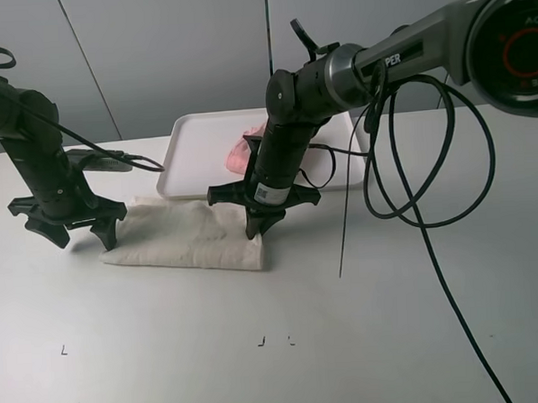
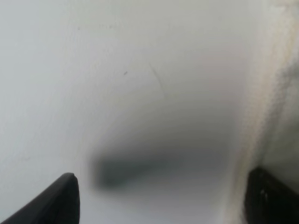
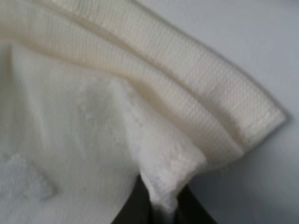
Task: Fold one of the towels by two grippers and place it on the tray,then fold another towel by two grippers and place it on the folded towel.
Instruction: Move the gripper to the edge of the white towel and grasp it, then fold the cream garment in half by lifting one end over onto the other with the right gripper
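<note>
Pinching the cream towel (image 1: 180, 235), the right end effector (image 1: 257, 231) screens the pink towel (image 1: 238, 155) on the tray (image 1: 202, 128); left end effector (image 1: 84, 240) gapes.

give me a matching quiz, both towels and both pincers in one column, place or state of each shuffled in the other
1 pink towel
2 cream towel
3 left pincer
4 right pincer

a open wide
b lying in front of the tray
c shut on a fold of cloth
d inside the tray

Pairs: 1-d, 2-b, 3-a, 4-c
</note>
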